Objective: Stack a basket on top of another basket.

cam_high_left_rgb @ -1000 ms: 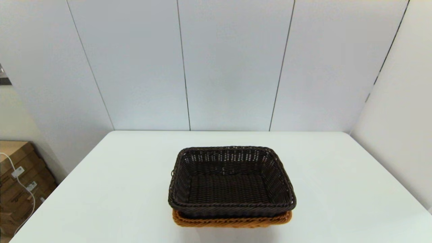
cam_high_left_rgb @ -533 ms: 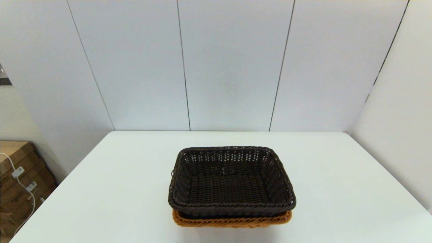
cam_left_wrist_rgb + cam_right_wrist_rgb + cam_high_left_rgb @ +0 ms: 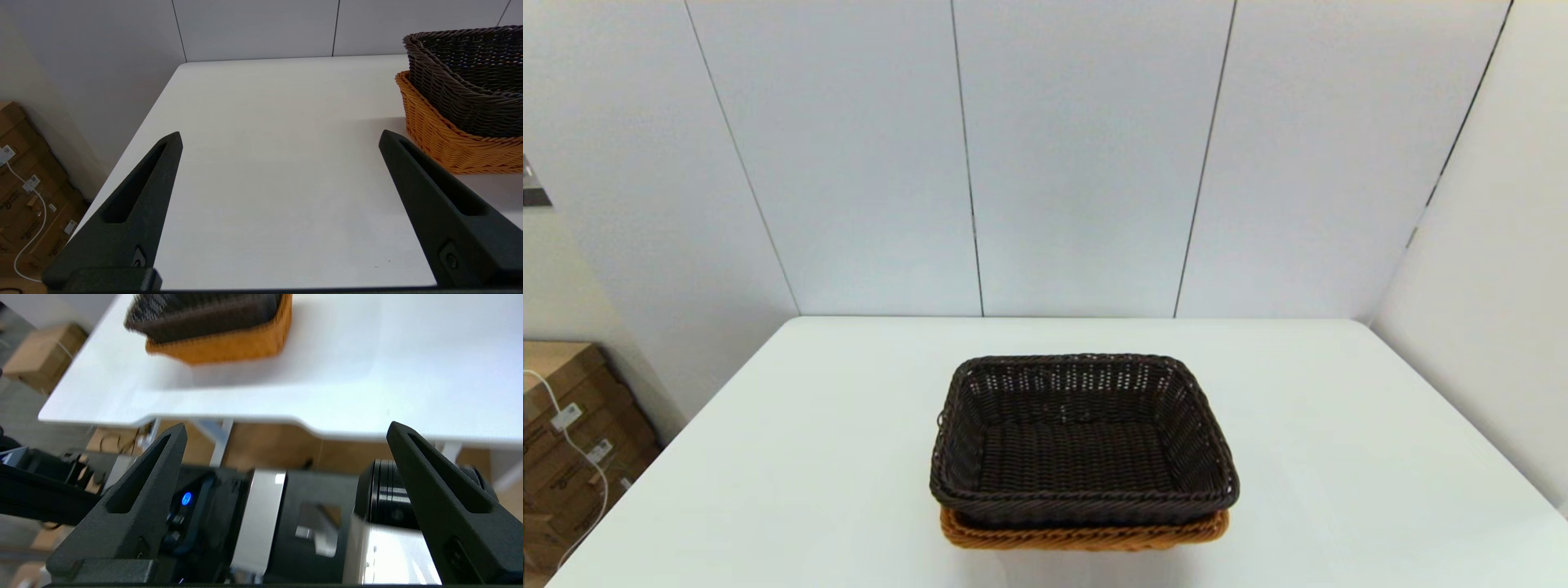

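Sitting nested in the orange basket (image 3: 1083,536), the dark basket (image 3: 1083,441) rests level near the front middle of the counter (image 3: 1339,425), exactly as it did a second ago; nothing there has shifted. Stacking looks finished. Both arms are out of the head view: the left claw (image 3: 280,136) hangs spread open, empty, just beside the stack, and the right claw (image 3: 286,428), also open and empty, is above the counter, out past its front edge.
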Robot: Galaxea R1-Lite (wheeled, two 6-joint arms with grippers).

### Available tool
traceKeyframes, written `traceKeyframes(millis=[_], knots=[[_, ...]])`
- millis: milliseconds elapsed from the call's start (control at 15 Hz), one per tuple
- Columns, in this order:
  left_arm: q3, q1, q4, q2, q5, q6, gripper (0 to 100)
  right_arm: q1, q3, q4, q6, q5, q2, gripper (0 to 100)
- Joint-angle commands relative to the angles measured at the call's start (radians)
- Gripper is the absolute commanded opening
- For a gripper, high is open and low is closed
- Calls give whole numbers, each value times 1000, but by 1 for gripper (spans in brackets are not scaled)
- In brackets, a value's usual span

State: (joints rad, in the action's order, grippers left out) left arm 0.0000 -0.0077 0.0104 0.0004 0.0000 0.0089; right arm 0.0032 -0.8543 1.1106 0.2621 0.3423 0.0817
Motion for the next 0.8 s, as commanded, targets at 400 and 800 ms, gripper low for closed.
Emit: traceKeyframes(millis=[400,800], knots=[[5,0,0,0,0,0,100,-2,503,-652,-135,-207,-82,100],[5,0,0,0,0,0,100,-2,689,-862,-202,-270,-82,100]])
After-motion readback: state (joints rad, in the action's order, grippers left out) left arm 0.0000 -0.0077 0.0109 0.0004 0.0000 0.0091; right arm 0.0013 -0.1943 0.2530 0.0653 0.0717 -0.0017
